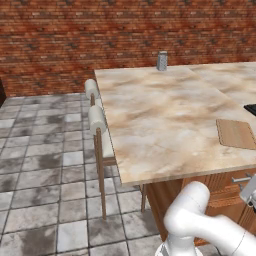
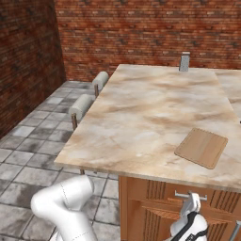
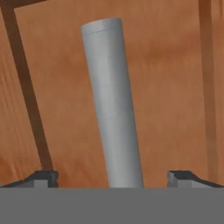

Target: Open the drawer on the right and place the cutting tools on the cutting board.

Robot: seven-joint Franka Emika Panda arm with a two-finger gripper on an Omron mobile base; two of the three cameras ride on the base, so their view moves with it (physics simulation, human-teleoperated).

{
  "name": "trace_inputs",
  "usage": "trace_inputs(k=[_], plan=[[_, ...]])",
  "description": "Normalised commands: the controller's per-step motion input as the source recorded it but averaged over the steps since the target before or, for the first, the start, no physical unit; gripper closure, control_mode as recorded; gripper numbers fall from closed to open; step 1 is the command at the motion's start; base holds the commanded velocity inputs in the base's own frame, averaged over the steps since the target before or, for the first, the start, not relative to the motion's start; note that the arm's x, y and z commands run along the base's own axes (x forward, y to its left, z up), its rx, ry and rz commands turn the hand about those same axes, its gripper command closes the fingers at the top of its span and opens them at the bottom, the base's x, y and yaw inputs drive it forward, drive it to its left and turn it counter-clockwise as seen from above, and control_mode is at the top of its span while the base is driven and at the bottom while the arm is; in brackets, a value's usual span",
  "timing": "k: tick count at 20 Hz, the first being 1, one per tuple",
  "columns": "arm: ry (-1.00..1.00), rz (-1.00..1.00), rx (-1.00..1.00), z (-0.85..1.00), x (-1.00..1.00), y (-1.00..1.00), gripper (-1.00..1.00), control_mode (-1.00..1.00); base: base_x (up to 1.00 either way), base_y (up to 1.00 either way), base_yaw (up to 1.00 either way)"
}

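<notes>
Hand view first: the gripper has its fingers spread wide, one dark tip at each side, and the grey bar handle of the drawer runs right up between them, not pinched yet. So I'd call this the lining-up bit before the grab. Next move, as I read it, is squeezing the fingers onto that bar and pulling straight back toward the base so the drawer slides out.

In the right base view the gripper sits low at the ribbed drawer front, under the near edge of the marbled countertop. The cutting board lies on top, near the right front, bare. The cutting tools are presumably inside the shut drawer. A small grey canister stands at the far edge, with two stools along the left side. No labels or writing I can read anywhere.
</notes>
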Motion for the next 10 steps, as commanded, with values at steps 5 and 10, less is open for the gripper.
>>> trace_inputs(k=[5,10], plan=[[-0.05,0.04,-0.04,-0.38,0.24,-0.07,-1.00,-1.00,0.00,0.00,0.00],[0.00,0.06,-0.13,-0.62,0.14,-0.12,-1.00,-1.00,0.00,0.00,0.00]])
